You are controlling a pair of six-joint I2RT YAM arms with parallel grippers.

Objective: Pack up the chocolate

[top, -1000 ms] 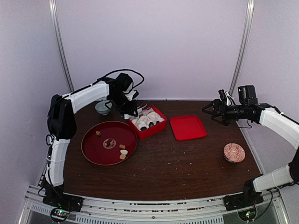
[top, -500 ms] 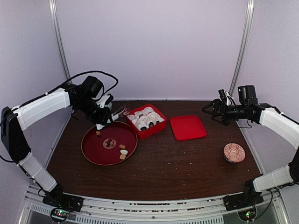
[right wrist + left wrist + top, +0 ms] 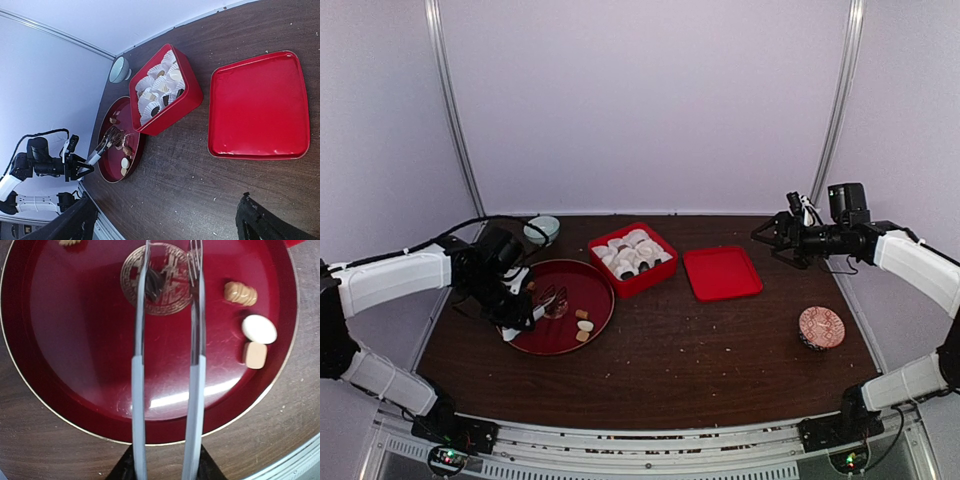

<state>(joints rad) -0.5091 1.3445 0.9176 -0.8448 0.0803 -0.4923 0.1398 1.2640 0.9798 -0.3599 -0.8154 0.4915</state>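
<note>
Dark wood counter (image 3: 680,370), pale walls all round, and the left tool (image 3: 525,318) is down low over the round red plate (image 3: 588,283), clamped on the handle end of the tongs (image 3: 192,390). The tong blades are spread, tips straddling a dark brown chocolate (image 3: 155,282) that sits on the plate's gold medallion (image 3: 172,300), close to one blade; whether it touches, I cannot tell. Off to the side on the same plate lie a ridged tan piece (image 3: 240,293), a cream-white oval (image 3: 259,329) and a tan cube (image 3: 255,355), the oval and cube just about touching. One more tan piece (image 3: 70,242) lies near the plate's far rim. Just beyond the plate stands the red box (image 3: 650,280), full of white paper cups (image 3: 625,255), a few already holding dark pieces (image 3: 155,110). The red lid (image 3: 722,272) lies flat beside it. A pale bowl (image 3: 542,230) sits at the back left, a small patterned dish (image 3: 821,327) at the right. The right tool (image 3: 767,237) hangs in the air beyond the lid, fingers wide apart, holding nothing.
</note>
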